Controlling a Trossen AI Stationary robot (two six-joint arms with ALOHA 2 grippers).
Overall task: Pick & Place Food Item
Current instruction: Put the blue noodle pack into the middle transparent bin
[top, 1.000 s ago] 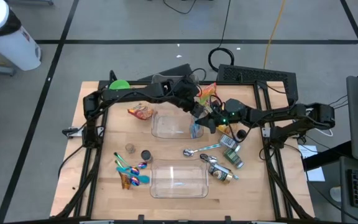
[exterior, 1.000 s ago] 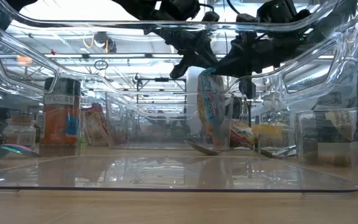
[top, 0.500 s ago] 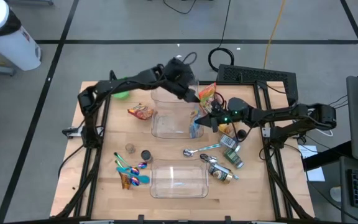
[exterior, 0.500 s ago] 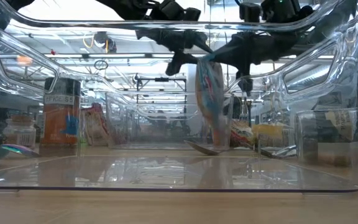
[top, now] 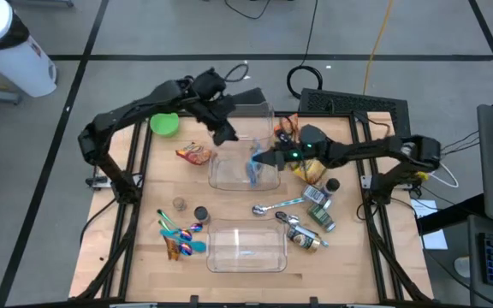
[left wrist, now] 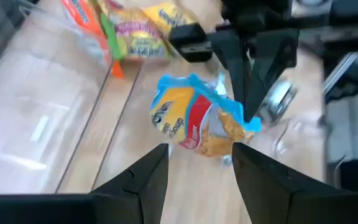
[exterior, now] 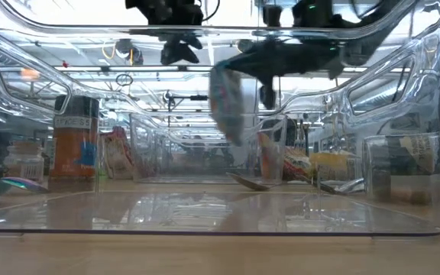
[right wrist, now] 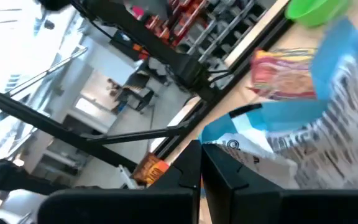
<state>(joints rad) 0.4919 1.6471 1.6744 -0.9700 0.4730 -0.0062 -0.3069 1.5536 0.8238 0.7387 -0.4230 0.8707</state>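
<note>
Overhead view: my right gripper [top: 262, 159] clamped on blue snack bag [top: 254, 166], bag hanging over far clear bin [top: 229, 175], slightly right of bin's middle. Left gripper [top: 226, 135] at bin's 11 o'clock, jaws parted, holding nothing.

Low view: bag [exterior: 226, 103] dangles in air above table, pinched from top.

Left wrist view: I see own fingers [left wrist: 146, 175] spread, bag [left wrist: 199, 125] beyond them, held by other gripper [left wrist: 244, 106].

Right wrist view: closed fingers [right wrist: 219, 171] on bag edge [right wrist: 291, 134]; green bowl [right wrist: 316, 9] beyond.
</note>
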